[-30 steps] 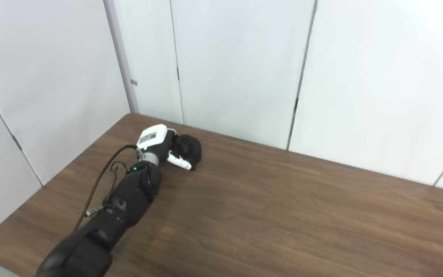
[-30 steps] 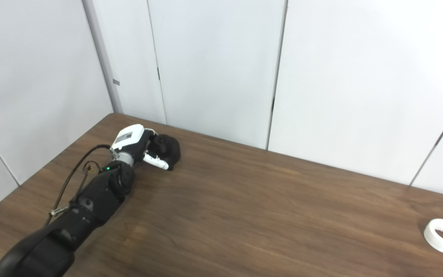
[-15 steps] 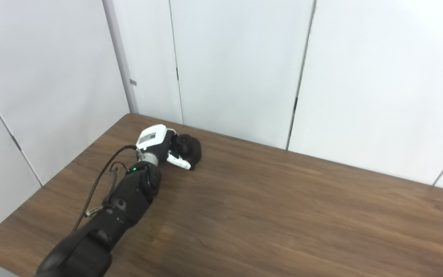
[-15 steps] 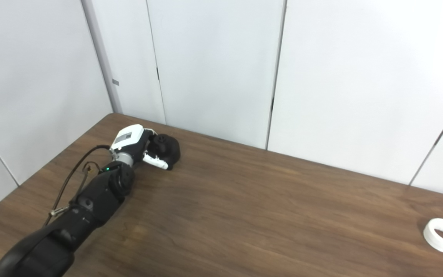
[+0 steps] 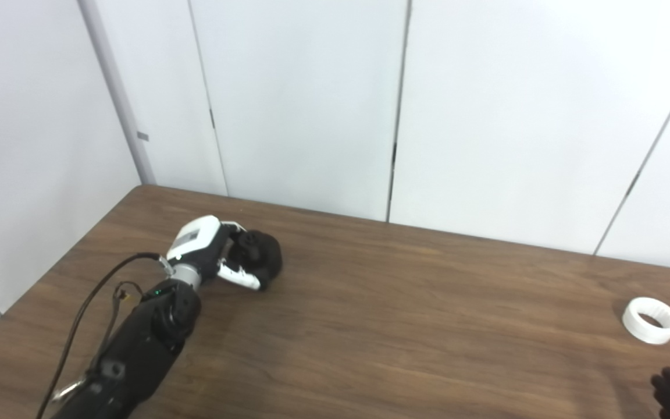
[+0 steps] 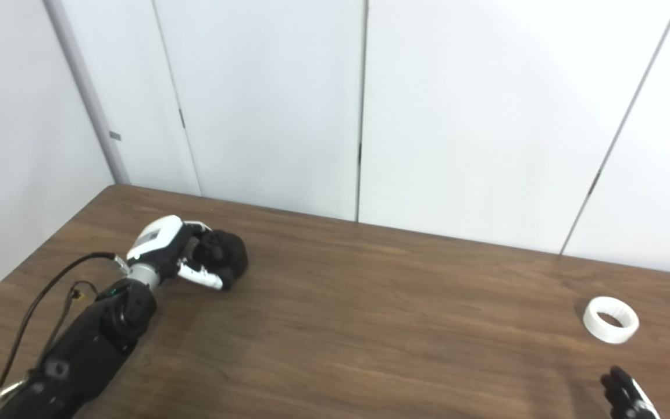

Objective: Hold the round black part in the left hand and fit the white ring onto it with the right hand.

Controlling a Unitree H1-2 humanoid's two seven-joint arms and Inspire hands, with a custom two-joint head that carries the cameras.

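Now my left hand [image 5: 218,262] grasps the round black part [image 5: 262,262] near the counter's [image 5: 405,326] far-left corner; white ring [image 5: 651,319] lies by its right edge, right hand [image 6: 626,398] unclear.

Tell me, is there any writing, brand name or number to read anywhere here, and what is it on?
No text can be read in either view.
The left hand, closed around the round black part, carries a small grey label on its white back, but it is too small and blurred to read.
The white ring, the table, the wall panels and the right hand show no writing.
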